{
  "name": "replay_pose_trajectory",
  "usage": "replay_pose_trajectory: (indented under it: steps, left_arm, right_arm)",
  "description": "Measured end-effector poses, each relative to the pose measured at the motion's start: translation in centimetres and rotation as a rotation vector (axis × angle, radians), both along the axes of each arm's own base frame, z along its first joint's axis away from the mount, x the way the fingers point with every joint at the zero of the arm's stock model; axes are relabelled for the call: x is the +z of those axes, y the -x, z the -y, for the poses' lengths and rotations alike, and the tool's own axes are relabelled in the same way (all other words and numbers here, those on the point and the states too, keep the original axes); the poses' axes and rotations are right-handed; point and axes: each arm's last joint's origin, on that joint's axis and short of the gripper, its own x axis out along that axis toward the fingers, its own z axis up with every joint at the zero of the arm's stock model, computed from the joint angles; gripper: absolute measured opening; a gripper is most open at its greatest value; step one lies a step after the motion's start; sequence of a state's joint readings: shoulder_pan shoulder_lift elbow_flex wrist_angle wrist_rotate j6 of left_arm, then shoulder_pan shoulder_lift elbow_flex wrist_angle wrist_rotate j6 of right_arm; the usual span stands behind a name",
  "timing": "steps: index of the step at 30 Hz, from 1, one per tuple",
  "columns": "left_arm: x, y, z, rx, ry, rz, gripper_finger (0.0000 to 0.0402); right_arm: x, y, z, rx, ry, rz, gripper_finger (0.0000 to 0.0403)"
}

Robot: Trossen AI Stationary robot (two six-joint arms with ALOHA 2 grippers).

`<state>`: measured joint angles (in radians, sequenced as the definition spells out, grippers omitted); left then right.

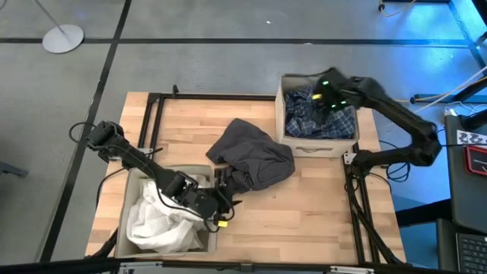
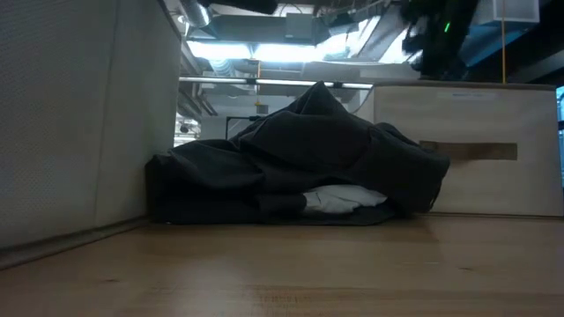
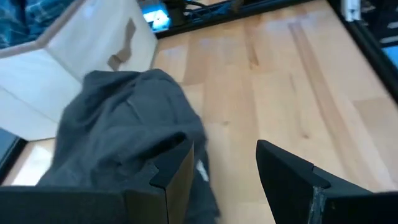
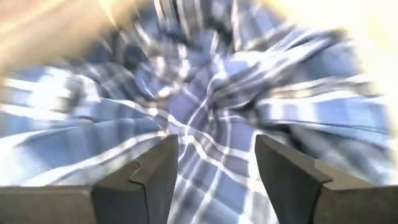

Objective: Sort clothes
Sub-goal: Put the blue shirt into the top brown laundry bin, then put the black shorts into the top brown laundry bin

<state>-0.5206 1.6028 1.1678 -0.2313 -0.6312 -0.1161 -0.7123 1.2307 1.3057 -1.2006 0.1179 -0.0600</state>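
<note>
A dark grey garment (image 1: 251,160) lies crumpled on the wooden table (image 1: 319,205) between two beige bins; in the low view a bit of white cloth (image 2: 339,198) shows under the grey heap (image 2: 308,158). My left gripper (image 1: 225,202) (image 3: 224,171) stands open at the garment's near edge, with the garment (image 3: 118,124) beside one finger. White clothes (image 1: 160,217) fill the near left bin (image 1: 199,169). A blue-white plaid shirt (image 1: 323,120) (image 4: 211,106) lies in the far right bin (image 1: 283,106). My right gripper (image 1: 327,95) (image 4: 217,168) hangs open just above it.
Black frame rails run along the table's left side (image 1: 148,122) and right side (image 1: 358,205). Bare wood lies near and to the right of the grey garment (image 3: 298,93). In the low view the right bin's front wall (image 2: 467,150) stands behind the heap.
</note>
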Motion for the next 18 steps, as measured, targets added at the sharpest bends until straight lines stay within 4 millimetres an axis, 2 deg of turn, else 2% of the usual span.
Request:
replay_pose_trajectory:
  steps: [4,8,13,18]
  left_arm:
    - [0.2,-0.6,-1.1,0.020,-0.022,0.009,0.0166]
    - [1.2,-0.7,-1.9,0.013,-0.047,0.040,0.0166]
    - [3.7,-0.1,-3.2,-0.009,-0.045,0.088,0.0166]
    - [4.6,0.4,-4.4,-0.039,-0.015,0.075,0.0166]
  right_arm:
    - [4.9,1.8,-2.9,0.064,0.111,0.169,0.0215]
    - [7.2,3.6,-6.2,0.170,0.173,0.346,0.0215]
    - [6.4,4.5,-9.9,0.360,0.076,0.559,0.0215]
    - [3.0,3.6,-12.6,0.500,-0.003,0.691,0.0215]
